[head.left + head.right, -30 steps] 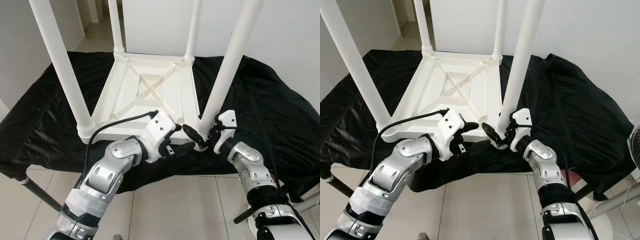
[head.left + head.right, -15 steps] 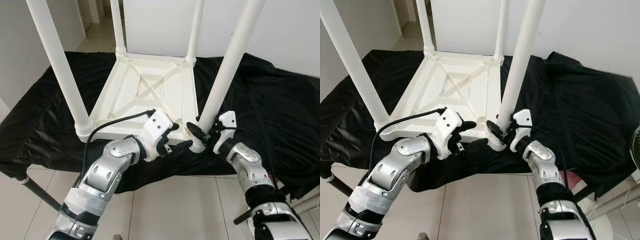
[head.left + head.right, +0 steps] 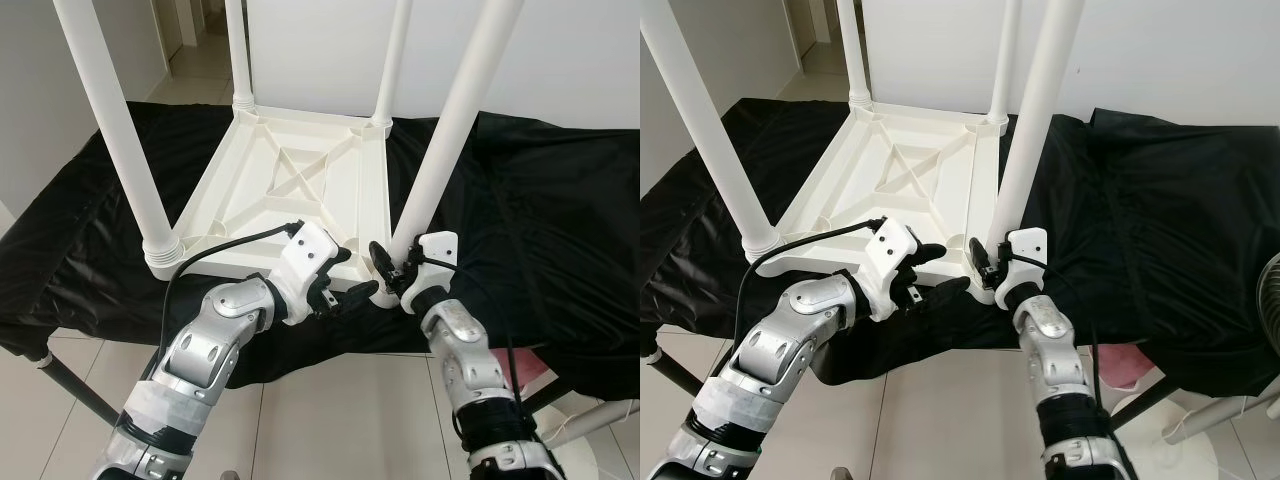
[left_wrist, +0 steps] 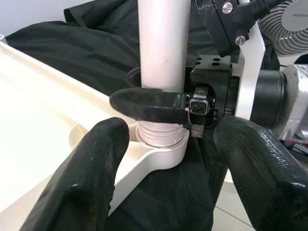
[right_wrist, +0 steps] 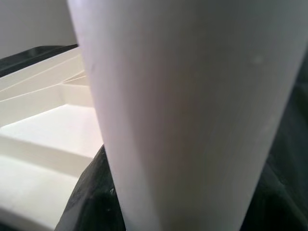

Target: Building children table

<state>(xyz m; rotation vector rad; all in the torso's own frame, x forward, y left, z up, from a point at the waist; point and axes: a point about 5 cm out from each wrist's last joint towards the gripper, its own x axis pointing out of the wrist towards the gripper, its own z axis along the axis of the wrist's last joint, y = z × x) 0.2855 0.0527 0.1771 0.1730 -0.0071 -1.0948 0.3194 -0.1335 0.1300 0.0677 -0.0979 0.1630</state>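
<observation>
White plastic children's table [image 3: 300,185] upside down on black cloth [image 3: 540,200], legs up.
Right gripper [image 3: 385,272] clamps near leg [image 3: 440,150] base; left gripper [image 3: 345,285] open beside it.

Both arms are built of rounded, brushed-silver shells joined by black rings at the elbows and wrists. The left arm [image 3: 205,350] is wrapped near its upper part in a pale grey taped band, and a thin black cable [image 3: 235,240] loops from its forearm up to a white angular wrist housing. The left hand [image 3: 345,285] carries two long black fingers [image 4: 91,173] with a mostly smooth, slightly shiny surface. The right arm [image 3: 465,355] ends in a similar white bracket with a slim black cable. The right hand [image 3: 385,268] has a black block body drilled with small holes, silver screws, and a small square metal finger mount.
</observation>
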